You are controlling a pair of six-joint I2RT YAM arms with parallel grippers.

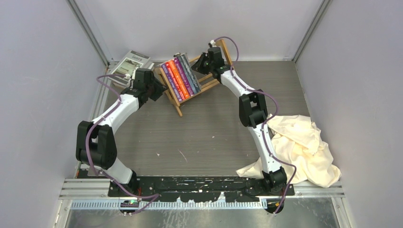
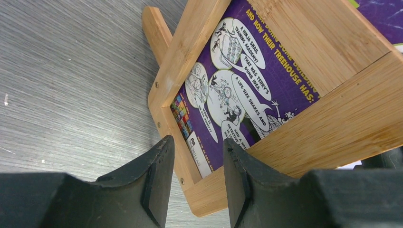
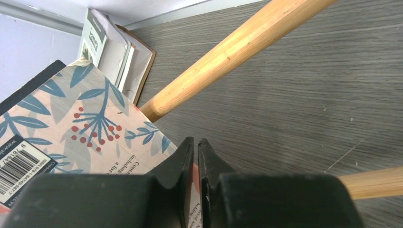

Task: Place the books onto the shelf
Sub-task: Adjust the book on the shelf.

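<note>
Top external view: the shelf (image 1: 207, 85) is being shown standing askew near the middle of the tabletop's (image 1: 199, 137) far edge. A row of about five books (image 1: 179, 76) is already standing in it, spines up. The larger grey and white books (image 1: 130, 62) are lying in the far left corner, off the shelf. The task is therefore being judged mostly done, with these not yet placed. A cream cloth (image 1: 299, 147) is lying heaped at the near right corner.

Left wrist view: the left gripper (image 2: 198, 142) is being held at the shelf's left end. Its jaws are partly parted, with one finger on each side of the corner of the wooden end frame. Whether the wood is actually being pinched cannot be told. A purple book (image 2: 247, 80) is being seen through that frame.

Right wrist view: the right gripper (image 3: 196, 141) is being held at the row's right end. Its jaws are almost closed and are lying against the back cover of the pink floral book (image 3: 95, 123). The book's edge seems to be gripped between them. The row is probably being steadied or squared from both ends.
</note>
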